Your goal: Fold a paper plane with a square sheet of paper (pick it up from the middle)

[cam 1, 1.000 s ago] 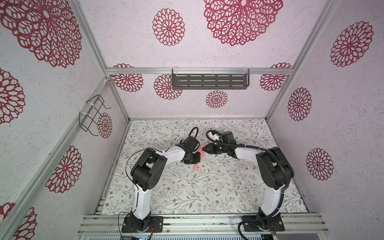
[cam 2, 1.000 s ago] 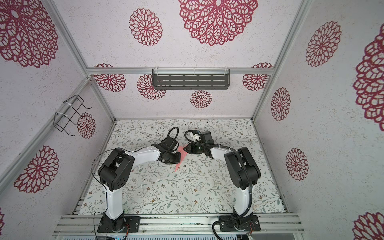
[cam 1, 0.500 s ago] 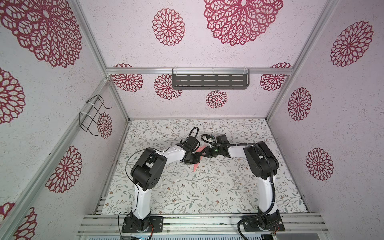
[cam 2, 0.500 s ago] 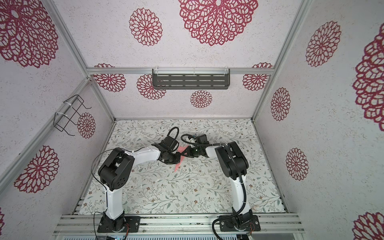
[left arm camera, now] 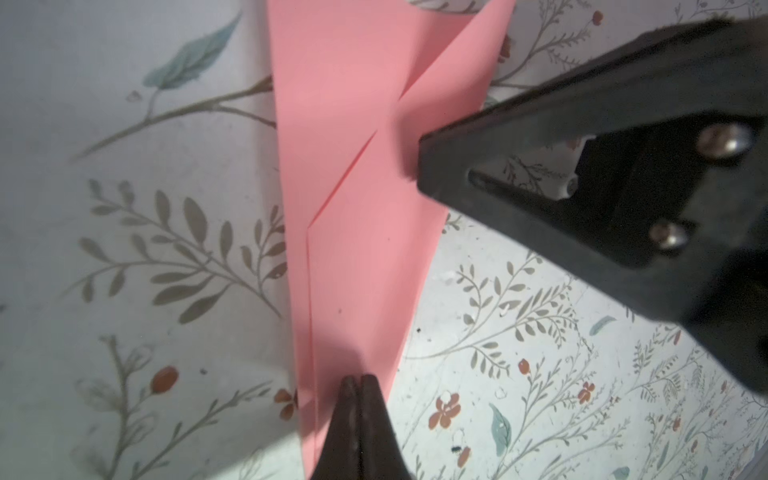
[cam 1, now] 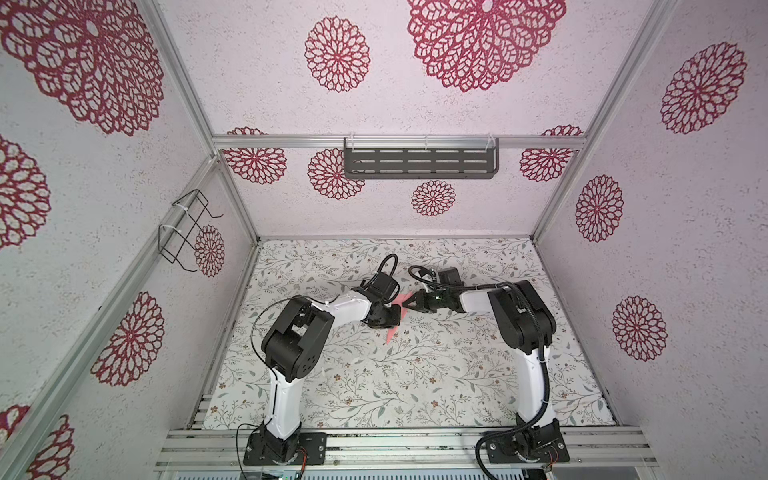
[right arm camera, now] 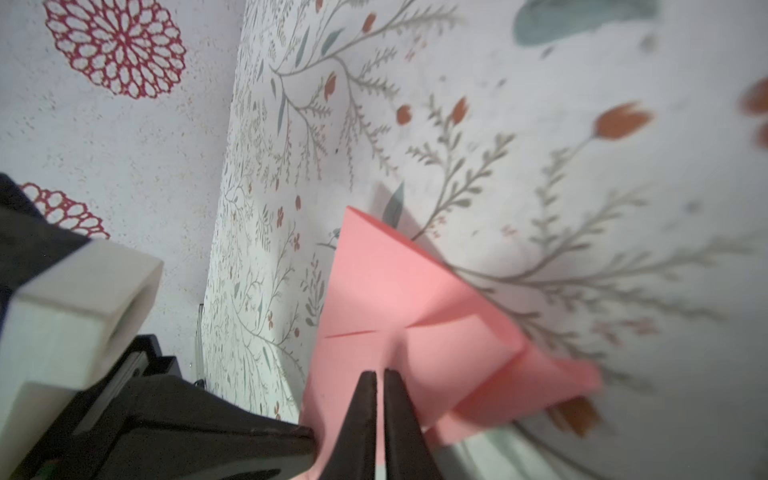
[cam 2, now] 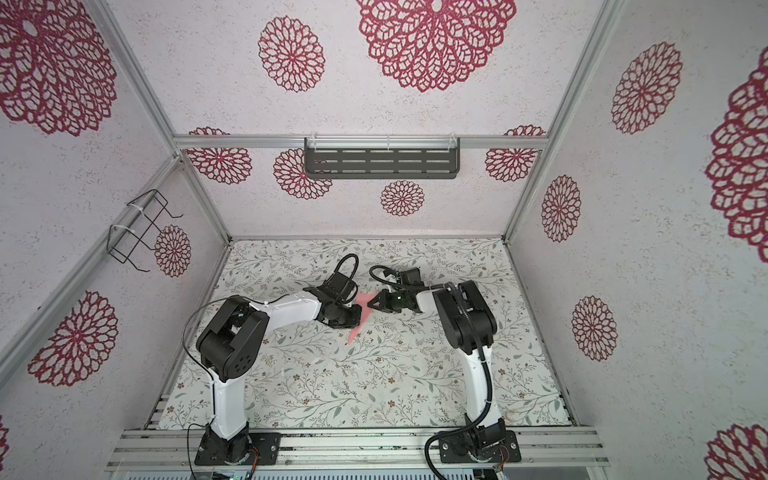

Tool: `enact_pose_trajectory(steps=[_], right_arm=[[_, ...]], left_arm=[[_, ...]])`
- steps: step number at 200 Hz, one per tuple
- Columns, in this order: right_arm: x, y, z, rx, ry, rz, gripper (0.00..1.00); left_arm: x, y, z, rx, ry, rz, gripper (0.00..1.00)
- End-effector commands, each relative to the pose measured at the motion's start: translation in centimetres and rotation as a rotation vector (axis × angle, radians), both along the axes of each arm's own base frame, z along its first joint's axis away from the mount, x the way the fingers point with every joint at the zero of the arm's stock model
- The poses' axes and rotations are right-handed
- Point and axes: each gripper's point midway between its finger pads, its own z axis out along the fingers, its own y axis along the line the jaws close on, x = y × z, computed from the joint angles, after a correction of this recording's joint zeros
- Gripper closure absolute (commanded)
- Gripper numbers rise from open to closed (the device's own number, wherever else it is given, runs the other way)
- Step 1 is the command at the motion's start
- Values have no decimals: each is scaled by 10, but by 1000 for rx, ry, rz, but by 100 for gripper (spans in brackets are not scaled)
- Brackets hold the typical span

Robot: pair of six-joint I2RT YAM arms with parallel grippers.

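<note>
**On the counter [cam 1: 415,382], both jaws pin the paper plane [left arm camera: 357,249]**

Closed tight, the left jaws press tips-down near the nose. Just a slit shows in the right jaws, on the wide tail flap; can't tell if paper's nipped. Long axis runs nose toward the arm bases [cam 1: 284,446], left jaws nearer it. Bare counter all round.
</note>
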Motion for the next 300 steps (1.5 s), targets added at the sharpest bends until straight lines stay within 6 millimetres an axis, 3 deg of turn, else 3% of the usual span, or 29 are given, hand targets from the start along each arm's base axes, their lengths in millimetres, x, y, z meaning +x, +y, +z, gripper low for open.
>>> enact_pose_trajectory(steps=[1,37,59,83,103,136,171,197,238,262,300], right_arm=[[20,-38,-36,-72,80,-160,89],[41,-57,-25,-68,60,-249,91],[54,-56,19,-19,-50,-259,92],[44,-52,74,49,-195,-248,91],[23,-43,86,70,-225,-218,91],[-13,-9,67,73,-167,-119,90],[-34,19,46,80,-95,-41,93],[-44,29,33,82,-57,-1,96],[-45,20,2,3,8,-31,100],[-37,3,-22,-39,60,-92,100],[-17,-27,-41,-74,117,-203,100]], left_arm=[[-45,38,-48,158,191,4,100],[-45,36,-47,152,190,0,100],[-44,36,-46,151,188,-3,100],[-43,36,-46,153,188,-6,100],[-41,35,-45,152,184,-8,100],[-40,34,-43,153,178,-13,100],[-40,34,-43,154,178,-17,100],[-41,34,-45,153,179,-15,100],[-42,35,-45,153,183,-13,100],[-42,35,-44,152,180,-14,100],[-42,35,-43,151,179,-13,100]])
